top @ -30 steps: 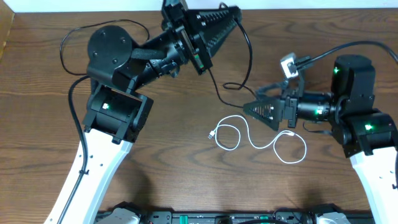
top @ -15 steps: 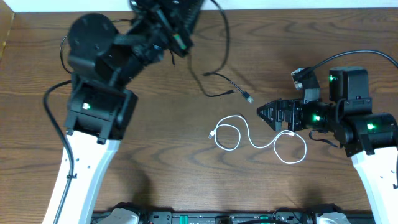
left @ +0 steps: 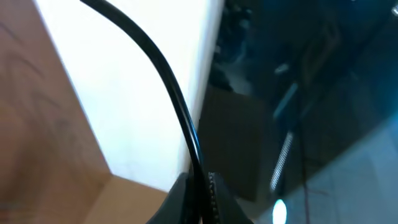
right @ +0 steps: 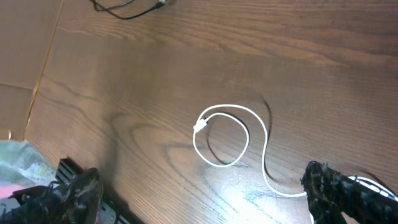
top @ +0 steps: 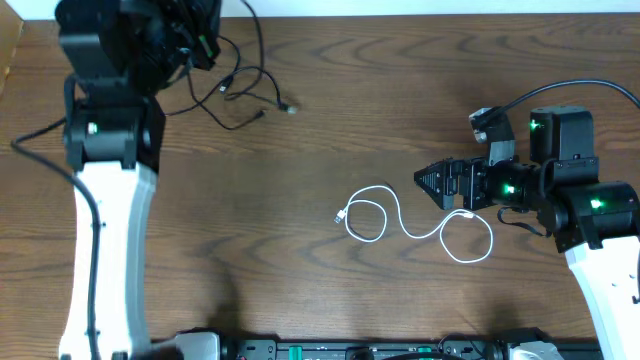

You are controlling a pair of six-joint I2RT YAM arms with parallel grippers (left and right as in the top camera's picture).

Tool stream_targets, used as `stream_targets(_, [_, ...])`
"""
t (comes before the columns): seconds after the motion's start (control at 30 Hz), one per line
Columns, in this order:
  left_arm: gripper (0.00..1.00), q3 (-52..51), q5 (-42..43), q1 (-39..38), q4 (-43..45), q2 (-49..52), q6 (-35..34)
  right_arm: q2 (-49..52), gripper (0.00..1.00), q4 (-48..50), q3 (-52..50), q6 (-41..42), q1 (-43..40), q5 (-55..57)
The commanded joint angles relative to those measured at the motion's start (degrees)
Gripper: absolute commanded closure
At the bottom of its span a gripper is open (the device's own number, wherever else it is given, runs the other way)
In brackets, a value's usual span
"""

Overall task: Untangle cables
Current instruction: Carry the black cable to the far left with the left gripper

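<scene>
My left gripper (top: 200, 42) is at the table's far left corner, shut on a black cable (left: 180, 106) that runs up between its fingers (left: 177, 202). The black cables (top: 245, 95) trail from it onto the wood, with plug ends near the back edge; whether they still cross each other I cannot tell. The white cable (top: 400, 215) lies alone in loose loops at mid-table, also visible in the right wrist view as the white cable (right: 224, 134). My right gripper (top: 424, 183) stands open just right of it, well above the wood, with nothing between its jaws (right: 205, 193).
Thicker black arm cables (top: 560, 90) arc above the right arm. The left arm's white link (top: 105, 250) crosses the left side of the table. A pale wall (left: 143, 74) stands behind the table's back edge.
My left arm has swung left and back, dragging the black cables away from the white cable to the far left corner. The right gripper drew back slightly to the right, then held still.
</scene>
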Motion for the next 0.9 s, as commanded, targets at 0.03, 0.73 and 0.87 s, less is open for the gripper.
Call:
stream_targets(0.03, [0.92, 0.79, 9.42, 3.61, 0.11, 6.1, 3.43, -0.26, 0.01, -0.04, 0.02, -1.03, -0.33, 0.07])
stream_targets(0.73, [0.93, -0.02, 11.19, 25.42, -21.59, 9.92, 21.31, -0.24, 0.01, 3.02, -3.06, -0.7, -0.33, 0.04])
stream_targets(0.87, [0.93, -0.02, 2.91, 30.21, -22.21, 10.71, 28.3, -0.22, 0.01, 2.99, -3.06, -0.35, -0.33, 0.04])
